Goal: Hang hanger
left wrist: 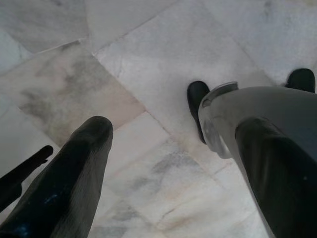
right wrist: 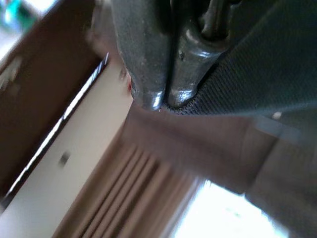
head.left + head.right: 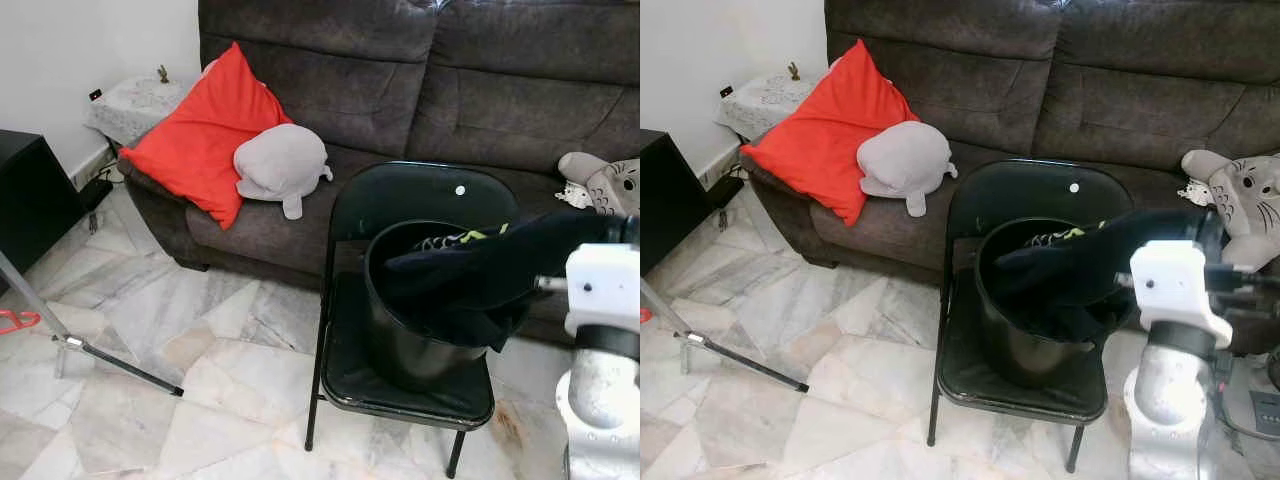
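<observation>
Right gripper [image 2: 163, 101] pinches dark garment [image 3: 480, 265]

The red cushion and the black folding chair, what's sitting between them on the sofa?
A grey plush toy lies between the red cushion and the black folding chair, leaning against the cushion, in both eye views.

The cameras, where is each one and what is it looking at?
Left eye view: on the head, looking down at the black bucket on the folding chair; right arm at the edge.
Right eye view: same scene, sharing bucket, chair and sofa.
Left wrist view: looks down at the floor past the open left gripper.
Right wrist view: tilted up toward curtains; right gripper pinches dark cloth.
</observation>
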Available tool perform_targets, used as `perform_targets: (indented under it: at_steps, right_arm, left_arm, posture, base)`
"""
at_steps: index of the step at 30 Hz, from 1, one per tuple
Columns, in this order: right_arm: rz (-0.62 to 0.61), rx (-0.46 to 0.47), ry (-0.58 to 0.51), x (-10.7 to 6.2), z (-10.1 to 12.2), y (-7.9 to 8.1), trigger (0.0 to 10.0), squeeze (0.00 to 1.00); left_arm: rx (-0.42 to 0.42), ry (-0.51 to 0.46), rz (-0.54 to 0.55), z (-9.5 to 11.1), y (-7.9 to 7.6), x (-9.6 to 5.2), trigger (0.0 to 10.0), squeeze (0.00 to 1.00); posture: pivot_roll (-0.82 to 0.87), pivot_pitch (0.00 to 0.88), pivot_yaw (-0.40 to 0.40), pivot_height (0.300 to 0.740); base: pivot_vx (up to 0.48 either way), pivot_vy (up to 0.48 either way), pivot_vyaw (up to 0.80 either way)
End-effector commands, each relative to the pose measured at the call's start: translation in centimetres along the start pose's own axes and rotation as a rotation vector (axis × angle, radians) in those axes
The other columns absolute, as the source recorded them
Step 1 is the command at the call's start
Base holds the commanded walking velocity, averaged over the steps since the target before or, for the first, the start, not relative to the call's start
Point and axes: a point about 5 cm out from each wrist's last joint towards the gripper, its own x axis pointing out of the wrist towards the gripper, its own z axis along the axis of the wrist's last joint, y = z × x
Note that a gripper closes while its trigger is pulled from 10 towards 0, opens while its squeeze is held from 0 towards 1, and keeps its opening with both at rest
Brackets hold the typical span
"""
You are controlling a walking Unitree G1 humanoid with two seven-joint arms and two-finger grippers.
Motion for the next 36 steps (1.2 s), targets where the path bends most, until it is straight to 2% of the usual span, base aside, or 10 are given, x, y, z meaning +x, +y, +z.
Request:
perform_targets:
  at_steps: [1, 6, 9, 12, 14, 18, 20, 22, 29, 36]
  right_arm:
    - [0.021, 0.014, 0.173, -0.6, -2.9, 0.2, 0.0, 0.0]
    - [0.164, 0.0, 0.318, -2.1, -5.6, 2.1, 0.0, 0.0]
    - [0.194, 0.012, 0.319, -2.5, -5.6, 2.7, 0.0, 0.0]
    - [0.204, 0.007, 0.277, -2.3, -5.0, 2.9, 0.0, 0.0]
    - [0.297, -0.018, 0.014, -1.3, -1.4, 4.2, 0.0, 0.0]
    - [0.538, -0.047, -0.033, -1.9, -1.2, 6.7, 0.0, 0.0]
    - [0.726, -0.183, -0.032, -3.0, -2.4, 8.4, 0.0, 0.0]
    - [0.762, -0.183, -0.009, -3.3, -3.0, 8.7, 0.0, 0.0]
    - [0.718, -0.221, -0.001, -2.4, -3.5, 8.1, 0.0, 0.0]
    - [0.559, -0.114, -0.049, -1.8, -2.1, 6.7, 0.7, 0.0]
  left_arm:
    - [0.011, 0.056, -0.009, -1.4, -0.7, -0.3, 10.0, 0.0]
    - [0.013, 0.059, -0.015, -1.4, -1.2, -0.2, 10.0, 0.0]
    - [0.012, 0.065, 0.0, -1.5, 0.3, -0.4, 10.0, 0.0]
    - [0.012, 0.066, 0.005, -1.5, 0.8, -0.4, 10.0, 0.0]
    - [0.015, 0.069, 0.013, -1.6, 1.5, -0.5, 10.0, 0.0]
    - [0.016, 0.071, 0.015, -1.6, 1.6, -0.5, 10.0, 0.0]
    - [0.017, 0.073, 0.003, -1.8, 0.6, -0.5, 10.0, 0.0]
    - [0.016, 0.072, -0.003, -1.8, 0.0, -0.4, 10.0, 0.0]
    - [0.023, 0.067, -0.053, -1.5, -5.2, -0.2, 10.0, 0.0]
    - [0.03, 0.054, -0.068, -0.6, -7.0, 0.0, 10.0, 0.0]
  posture:
    - [-0.1, 0.125, 0.008, 0.74]
    - [-0.1, 0.125, 0.009, 0.74]
    - [-0.1, 0.123, 0.009, 0.74]
    - [-0.1, 0.123, 0.01, 0.74]
    - [-0.1, 0.121, 0.011, 0.74]
    - [-0.1, 0.119, 0.01, 0.74]
    - [-0.1, 0.117, 0.005, 0.74]
    - [-0.09, 0.115, 0.003, 0.74]
    - [-0.1, 0.112, 0.004, 0.74]
    - [-0.1, 0.11, 0.005, 0.74]
  base:
    - [0.0, 0.0, 0.0]
    - [0.0, 0.0, 0.0]
    - [0.0, 0.0, 0.0]
    - [0.0, 0.0, 0.0]
    - [0.0, 0.0, 0.0]
    - [0.0, 0.0, 0.0]
    - [0.0, 0.0, 0.0]
    - [0.0, 0.0, 0.0]
    - [0.0, 0.0, 0.0]
    - [0.0, 0.0, 0.0]
